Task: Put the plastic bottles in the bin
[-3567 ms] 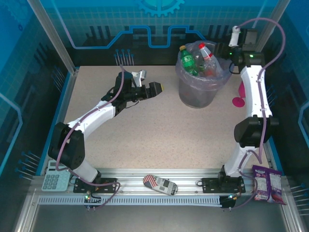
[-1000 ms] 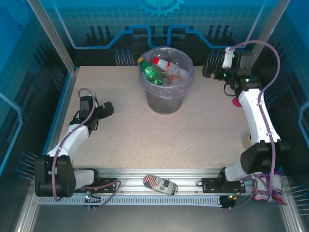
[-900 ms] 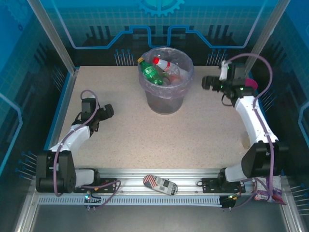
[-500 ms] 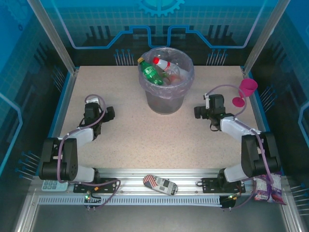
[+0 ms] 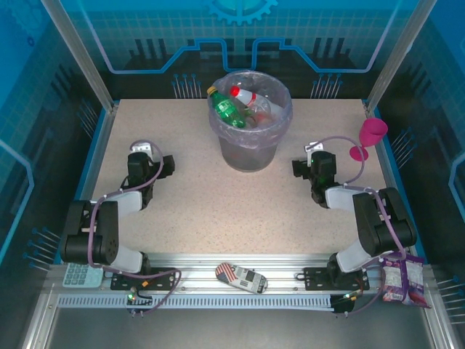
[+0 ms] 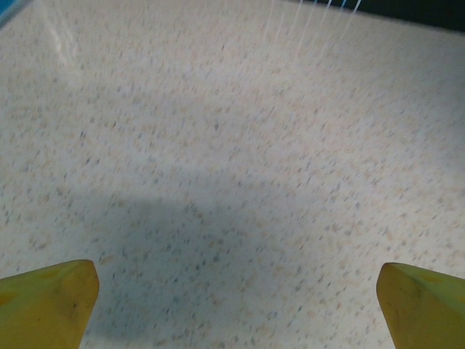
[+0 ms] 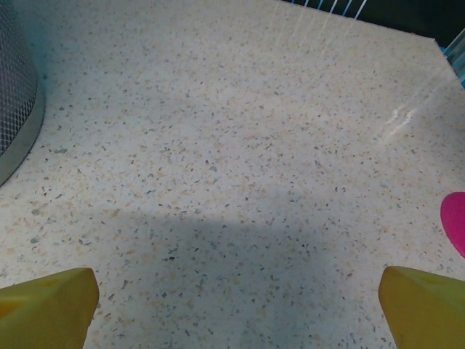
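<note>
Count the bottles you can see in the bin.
3. A green bottle at the left of the bin, a red-capped bottle beside it, a clear bottle to their right. More may be hidden underneath.

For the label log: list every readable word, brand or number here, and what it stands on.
No text is legible.
Labels on the bottles in the bin: too small, blurred.
Keys of the calculator: too small.
Print on the purple snack bag: blurred.

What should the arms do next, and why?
Probably just settle both arms into rest. The plastic bottles lie in the bin, and the left tool and right tool are open, holding nothing, low over the table.
</note>
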Robot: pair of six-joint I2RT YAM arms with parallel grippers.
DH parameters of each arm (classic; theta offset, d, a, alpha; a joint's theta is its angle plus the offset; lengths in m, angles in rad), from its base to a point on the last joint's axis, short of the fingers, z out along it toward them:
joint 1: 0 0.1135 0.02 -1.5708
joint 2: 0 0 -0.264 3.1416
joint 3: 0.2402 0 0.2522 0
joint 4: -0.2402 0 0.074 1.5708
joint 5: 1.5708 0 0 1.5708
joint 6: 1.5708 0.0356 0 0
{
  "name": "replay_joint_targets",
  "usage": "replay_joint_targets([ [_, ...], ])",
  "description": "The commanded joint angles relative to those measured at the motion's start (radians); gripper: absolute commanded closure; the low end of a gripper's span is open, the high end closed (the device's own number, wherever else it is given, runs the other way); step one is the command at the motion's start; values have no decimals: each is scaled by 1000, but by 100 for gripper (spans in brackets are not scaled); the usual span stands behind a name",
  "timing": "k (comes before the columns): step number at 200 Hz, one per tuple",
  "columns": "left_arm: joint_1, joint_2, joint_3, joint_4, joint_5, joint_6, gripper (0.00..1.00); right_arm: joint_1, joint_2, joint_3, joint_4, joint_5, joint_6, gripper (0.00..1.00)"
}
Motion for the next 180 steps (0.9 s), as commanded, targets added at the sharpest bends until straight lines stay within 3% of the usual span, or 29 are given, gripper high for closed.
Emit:
replay_joint_targets([
  [1, -9, 12, -25, 100, 34, 31, 1, -23, -41, -78, 181, -44, 7, 0],
  [26, -28, 42, -71, 216, 45, 58, 1, -73, -40, -126, 251, -122, 50, 0],
  [40, -31, 43, -80, 234, 43, 61, 1, -78, 9, -182, 417, -113, 50, 0],
  [65, -63, 100, -133, 399, -7, 98, 1, -79, -6, -171, 365, -117, 56, 0],
  [180, -67, 91, -129, 375, -14, 93, 1, -80, -4, -174, 372, -108, 58, 0],
])
